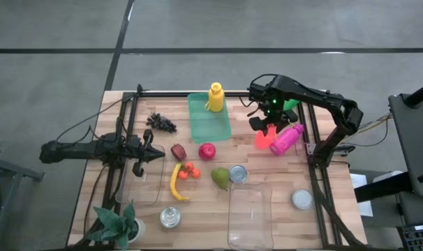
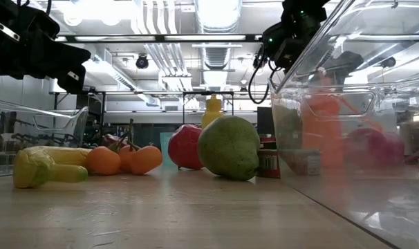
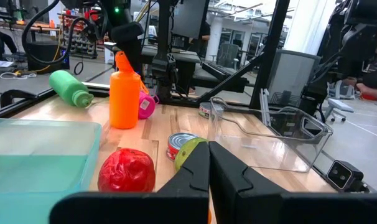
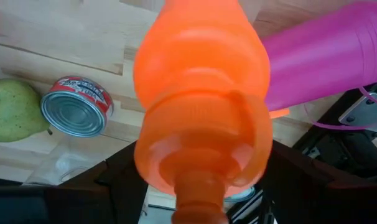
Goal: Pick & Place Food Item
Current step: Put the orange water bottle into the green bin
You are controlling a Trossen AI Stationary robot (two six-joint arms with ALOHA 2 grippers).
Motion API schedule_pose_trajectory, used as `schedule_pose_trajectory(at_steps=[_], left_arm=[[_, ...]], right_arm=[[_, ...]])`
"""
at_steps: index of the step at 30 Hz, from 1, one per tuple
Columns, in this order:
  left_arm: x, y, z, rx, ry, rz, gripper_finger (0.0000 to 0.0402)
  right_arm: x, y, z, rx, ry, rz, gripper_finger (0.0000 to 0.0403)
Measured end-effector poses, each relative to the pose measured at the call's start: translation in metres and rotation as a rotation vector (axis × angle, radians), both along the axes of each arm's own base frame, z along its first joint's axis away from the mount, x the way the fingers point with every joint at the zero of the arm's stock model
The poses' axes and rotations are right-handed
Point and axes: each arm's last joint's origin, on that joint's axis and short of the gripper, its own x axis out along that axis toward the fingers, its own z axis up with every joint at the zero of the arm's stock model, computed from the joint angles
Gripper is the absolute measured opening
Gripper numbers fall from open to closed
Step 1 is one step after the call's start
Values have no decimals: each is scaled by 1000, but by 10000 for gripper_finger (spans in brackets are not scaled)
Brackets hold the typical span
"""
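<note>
Just smooth rounded orange plastic bottle (image 4: 204,106)

Orange bottle (image 4: 201,93), magenta bottle (image 4: 319,56), green pear (image 4: 11,109).

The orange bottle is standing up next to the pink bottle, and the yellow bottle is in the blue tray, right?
Not quite. The tray holding the yellow bottle is green, not blue, as the high view shows. The rest holds: the orange bottle stands upright beside the pink bottle, which lies on its side, seen in the left wrist view.
</note>
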Motion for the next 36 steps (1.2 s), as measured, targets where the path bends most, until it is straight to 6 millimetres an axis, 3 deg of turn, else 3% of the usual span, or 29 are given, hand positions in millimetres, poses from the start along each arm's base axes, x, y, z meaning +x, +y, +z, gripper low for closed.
schedule_pose_trajectory(at_steps=[5,14,20,27,32,36], left_arm=[[0,0,0,0,0,0,1],[0,0,0,0,0,0,1],[0,0,0,0,-1,0,1],[0,0,0,0,0,-1,1],[0,0,0,0,-1,0,1],[0,0,0,0,0,0,1]], right_arm=[[1,-1,4,-10,-19,0,265],[-8,4,49,-230,-106,-20,265],[-13,24,72,-403,-147,-43,265],[-4,48,69,-462,-111,-50,265],[-5,49,65,-470,-88,-68,268],[-6,49,67,-483,-91,-67,292]])
